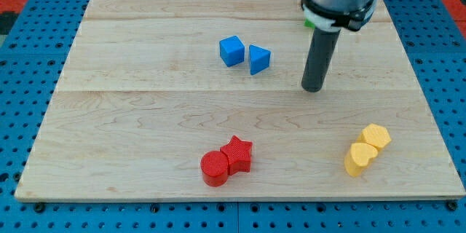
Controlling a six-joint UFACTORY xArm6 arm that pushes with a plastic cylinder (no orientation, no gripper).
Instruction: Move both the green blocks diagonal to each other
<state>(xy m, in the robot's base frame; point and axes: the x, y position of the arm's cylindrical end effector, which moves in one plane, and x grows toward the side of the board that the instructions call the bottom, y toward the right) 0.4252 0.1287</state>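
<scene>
My tip (314,88) rests on the wooden board (145,116) right of centre, in the upper half. Only a small sliver of green (308,22) shows at the left edge of the arm's body near the view's top; the green blocks' shapes and their positions relative to each other are hidden behind the arm. The tip is below that green sliver and to the right of the blue blocks.
A blue cube (231,50) and a blue triangular block (259,59) sit side by side left of the tip. A red cylinder (215,167) touches a red star (237,153) at the bottom centre. Two yellow blocks (376,137) (359,158) touch at the bottom right.
</scene>
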